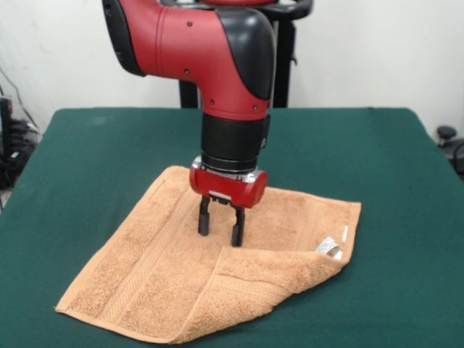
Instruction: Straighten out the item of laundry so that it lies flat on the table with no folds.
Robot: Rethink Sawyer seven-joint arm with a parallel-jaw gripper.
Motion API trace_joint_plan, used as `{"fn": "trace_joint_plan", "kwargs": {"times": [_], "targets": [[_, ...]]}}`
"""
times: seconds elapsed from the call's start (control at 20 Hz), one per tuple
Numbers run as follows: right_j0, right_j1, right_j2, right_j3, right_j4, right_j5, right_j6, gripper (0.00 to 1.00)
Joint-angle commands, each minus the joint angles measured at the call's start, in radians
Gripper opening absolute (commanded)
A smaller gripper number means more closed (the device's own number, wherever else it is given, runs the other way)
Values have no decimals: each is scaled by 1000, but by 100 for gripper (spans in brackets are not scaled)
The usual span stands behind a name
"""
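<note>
The towel (pixel 210 268) lies mid-table (pixel 87 159), mostly spread flat — but its near right corner is folded over onto itself, with the white label (pixel 330 248) showing at the fold's end. The gripper (pixel 220 226) stands just above the middle of the cloth, fingers apart and holding nothing. That flap is left to be opened out.

Towel (pixel 181 283) on table (pixel 87 159) centre; jaws over towel middle, near corner folded.
</note>
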Motion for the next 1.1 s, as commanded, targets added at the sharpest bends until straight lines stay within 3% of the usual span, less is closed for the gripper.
{"fn": "trace_joint_plan", "kwargs": {"times": [0.05,0.2,0.6,1.1], "targets": [[-13,224,44,-89,34,125,54,100],[-28,198,62,-72,22,136,47,100],[-66,-27,109,56,17,333,-11,100],[-83,-48,125,68,-16,341,-5,100]]}}
